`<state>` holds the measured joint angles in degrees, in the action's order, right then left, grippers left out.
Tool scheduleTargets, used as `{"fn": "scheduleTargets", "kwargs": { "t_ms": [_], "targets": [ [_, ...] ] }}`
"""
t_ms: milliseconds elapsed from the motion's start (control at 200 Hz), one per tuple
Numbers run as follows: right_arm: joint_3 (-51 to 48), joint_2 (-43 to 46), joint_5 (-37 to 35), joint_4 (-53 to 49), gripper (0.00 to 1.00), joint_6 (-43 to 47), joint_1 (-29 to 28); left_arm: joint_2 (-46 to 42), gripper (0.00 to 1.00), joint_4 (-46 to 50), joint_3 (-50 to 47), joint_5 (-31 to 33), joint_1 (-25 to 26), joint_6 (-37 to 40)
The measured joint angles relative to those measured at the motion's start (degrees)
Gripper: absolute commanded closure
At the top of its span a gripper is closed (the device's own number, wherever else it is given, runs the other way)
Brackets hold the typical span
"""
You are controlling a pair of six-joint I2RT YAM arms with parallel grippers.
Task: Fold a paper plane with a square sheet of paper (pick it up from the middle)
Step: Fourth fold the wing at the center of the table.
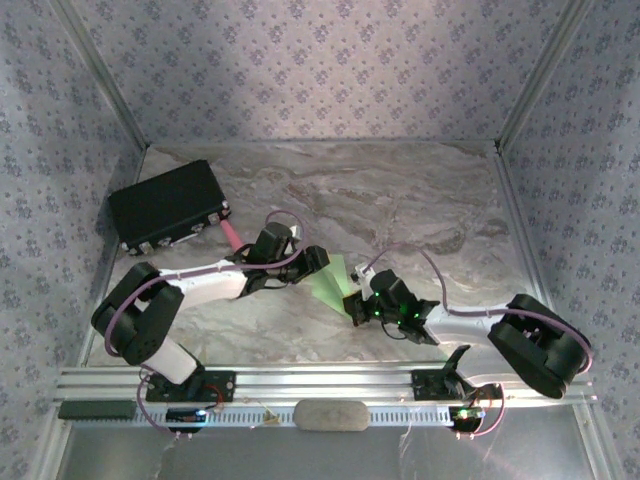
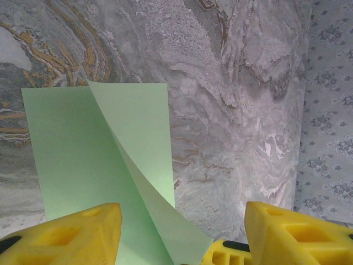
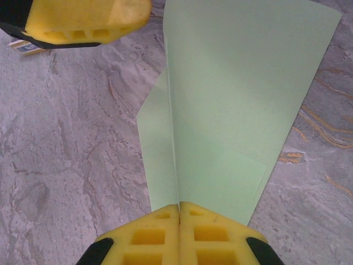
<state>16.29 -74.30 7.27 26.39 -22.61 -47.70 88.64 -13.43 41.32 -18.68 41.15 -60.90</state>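
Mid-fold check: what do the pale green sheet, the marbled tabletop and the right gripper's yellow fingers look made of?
Thin pale-green square sheet of paper: matte paper; it keeps a sharp crease and one flap bows. Grey marbled tabletop: possibly stone-print laminate or vinyl, low sheen; can't tell. Right gripper, yellow fingers: likely moulded or printed plastic, matte, with recessed pockets.

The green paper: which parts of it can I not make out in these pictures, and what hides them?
- Top external view: the square sheet of paper is too small to show its creases.
- Left wrist view: its near edge is cut off by the frame's bottom and the left gripper.
- Right wrist view: the pinched part is hidden inside the shut right gripper; the far edge runs out of the frame at the top.
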Motion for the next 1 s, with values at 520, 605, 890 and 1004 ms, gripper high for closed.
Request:
{"fn": "scheduleTargets", "kwargs": {
  "t_ms": [520, 605, 890, 1004],
  "targets": [
    [0.90, 1.57, -17.35, -5.25, 0.90, 6.78, -9.81, 6.45, 0.43, 3.54, 3.17, -0.11, -0.37, -2.21],
    [1.01, 1.60, -19.12, -5.25, 0.90, 7.52, -10.45, 6.99, 0.48, 4.37, 4.07, -0.20, -0.37, -2.49],
    [1.81, 1.66, -23.45, -6.91, 0.87, 11.63, -13.86, 8.83, 0.68, 6.21, 6.08, -1.73, -0.55, -2.89],
    [2.89, 1.42, -25.35, -8.20, 0.84, 13.03, -14.88, 9.09, 0.81, 7.34, 6.95, -1.97, -0.55, -3.17]
  ]
}}
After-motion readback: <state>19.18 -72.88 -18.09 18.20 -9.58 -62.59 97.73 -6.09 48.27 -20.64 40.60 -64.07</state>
